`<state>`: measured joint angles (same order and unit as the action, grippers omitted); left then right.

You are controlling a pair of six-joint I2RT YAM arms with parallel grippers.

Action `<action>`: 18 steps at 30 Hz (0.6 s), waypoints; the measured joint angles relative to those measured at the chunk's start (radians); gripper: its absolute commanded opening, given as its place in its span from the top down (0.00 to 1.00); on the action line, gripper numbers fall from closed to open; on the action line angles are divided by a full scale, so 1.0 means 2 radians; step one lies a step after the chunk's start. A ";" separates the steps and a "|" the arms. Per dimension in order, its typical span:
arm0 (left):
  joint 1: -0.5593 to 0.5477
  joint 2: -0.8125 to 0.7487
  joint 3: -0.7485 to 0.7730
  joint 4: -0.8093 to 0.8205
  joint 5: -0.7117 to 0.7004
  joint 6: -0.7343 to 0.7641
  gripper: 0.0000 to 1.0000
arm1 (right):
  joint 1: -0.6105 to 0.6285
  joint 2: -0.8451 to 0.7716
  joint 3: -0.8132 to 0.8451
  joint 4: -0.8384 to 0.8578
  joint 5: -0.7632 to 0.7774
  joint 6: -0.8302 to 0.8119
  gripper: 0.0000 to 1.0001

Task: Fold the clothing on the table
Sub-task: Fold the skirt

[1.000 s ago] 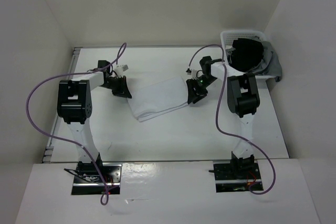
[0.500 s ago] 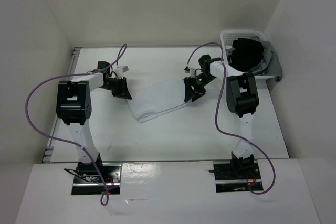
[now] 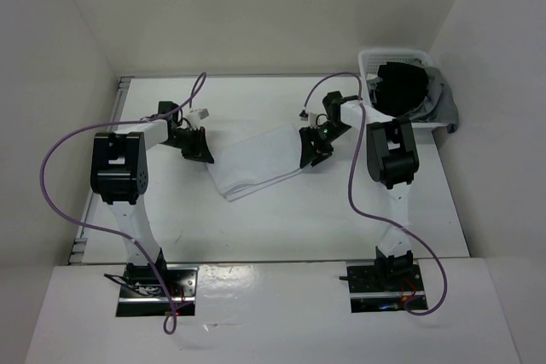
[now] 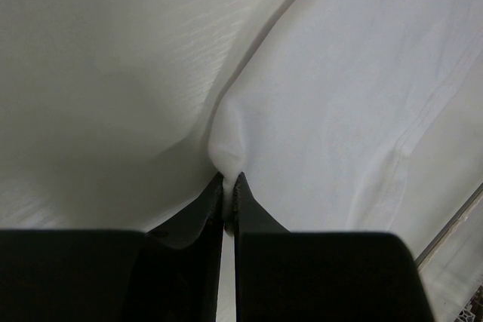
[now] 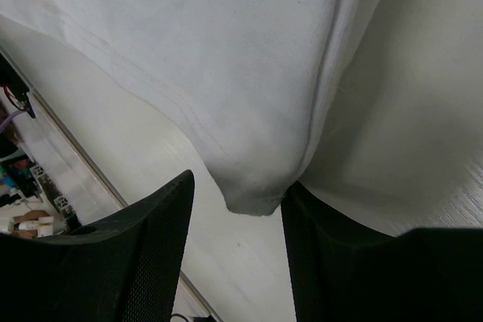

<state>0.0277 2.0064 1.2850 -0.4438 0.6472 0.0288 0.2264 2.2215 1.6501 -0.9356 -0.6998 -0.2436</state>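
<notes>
white cloth lies at the middle of the table. left gripper is clamped on a tuck of it; right gripper straddles a corner, jaws apart. likely best: close right firmly before lifting both.

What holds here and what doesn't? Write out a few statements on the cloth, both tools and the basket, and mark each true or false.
1. The left tool is shut on a pinched fold of the clothing. True.
2. The right tool is clamped tight on the clothing. False: its jaws stand apart, with a corner of the clothing between them.
3. The basket stands at the far right corner of the table. True.
4. The basket is empty. False: a dark garment fills it.
</notes>
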 measured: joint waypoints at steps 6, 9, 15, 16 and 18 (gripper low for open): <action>0.000 -0.001 0.000 -0.001 0.002 0.009 0.95 | 0.000 0.005 0.001 0.000 -0.013 0.000 0.45; 0.000 -0.001 0.000 -0.002 0.003 0.011 0.95 | 0.000 0.007 0.003 -0.002 -0.016 0.000 0.45; 0.000 -0.001 -0.004 -0.005 0.009 0.013 0.95 | 0.000 0.014 0.009 -0.004 -0.019 0.001 0.50; 0.000 -0.001 -0.004 -0.006 0.010 0.013 0.95 | 0.000 0.014 0.009 -0.004 -0.019 0.001 0.50; 0.000 -0.001 -0.005 -0.008 0.011 0.014 0.95 | 0.000 0.014 0.010 -0.004 -0.019 0.001 0.50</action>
<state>0.0277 2.0045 1.2758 -0.4599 0.6701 0.0566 0.2264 2.2490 1.6703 -0.9440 -0.7380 -0.2424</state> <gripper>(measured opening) 0.101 0.504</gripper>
